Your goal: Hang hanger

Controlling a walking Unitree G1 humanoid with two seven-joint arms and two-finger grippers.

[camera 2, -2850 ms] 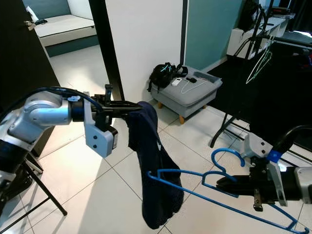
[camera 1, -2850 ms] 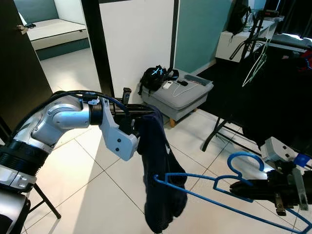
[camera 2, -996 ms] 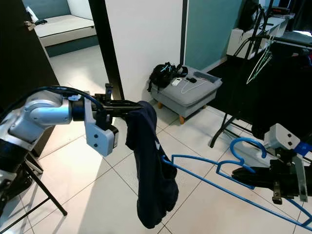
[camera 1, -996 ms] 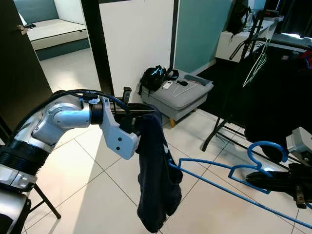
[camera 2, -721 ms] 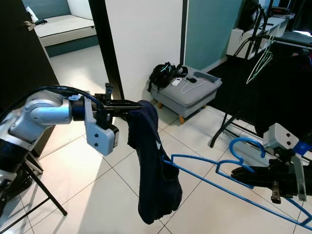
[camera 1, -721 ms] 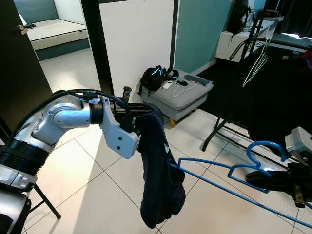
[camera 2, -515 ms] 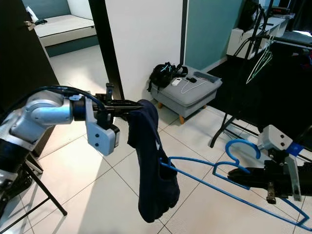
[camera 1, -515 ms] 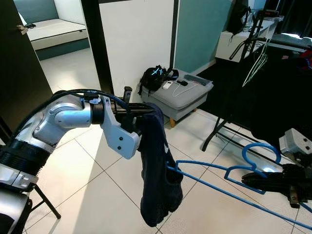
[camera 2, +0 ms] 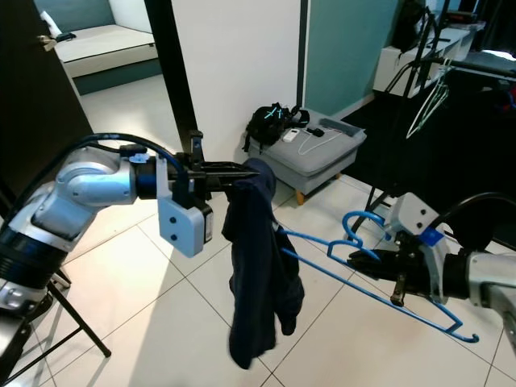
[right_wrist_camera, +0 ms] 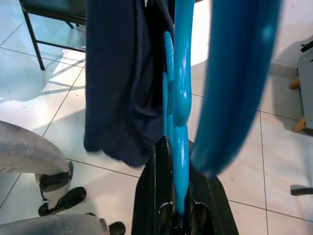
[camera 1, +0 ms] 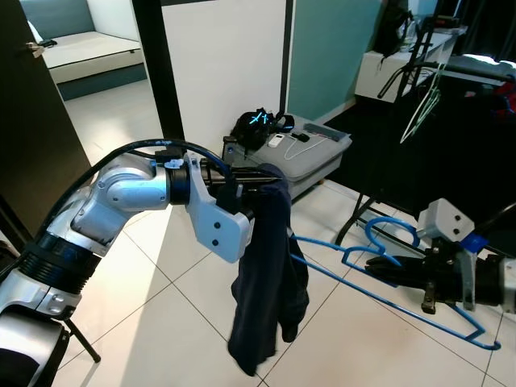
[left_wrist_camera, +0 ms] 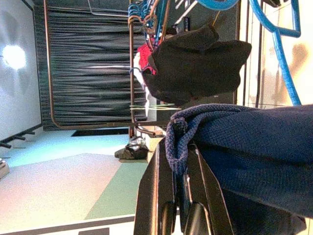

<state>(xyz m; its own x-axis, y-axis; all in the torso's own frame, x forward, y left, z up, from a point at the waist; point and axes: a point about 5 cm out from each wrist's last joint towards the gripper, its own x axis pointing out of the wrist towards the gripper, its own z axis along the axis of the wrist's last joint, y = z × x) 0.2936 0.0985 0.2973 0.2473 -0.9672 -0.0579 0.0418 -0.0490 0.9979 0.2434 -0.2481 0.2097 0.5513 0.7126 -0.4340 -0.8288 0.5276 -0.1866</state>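
Two arms now nearer together than half a second ago, background barely shifted. Dark blue garment (camera 1: 266, 274) hanging from left gripper (camera 1: 270, 172), jaws clamped on its top edge. Blue hanger (camera 2: 367, 270) raised and carried in, one end now tucked into the cloth; right gripper (camera 2: 360, 258), jaws clamped on its neck below the hook. Threading likely underway; clothes rack (camera 1: 403, 89) well apart behind.

A matt, knitted dark-blue cloth garment (camera 1: 268, 274) and a glossy, smooth blue hanger (camera 2: 367, 270) are seen above glossy pale floor tiles (camera 1: 153, 314).
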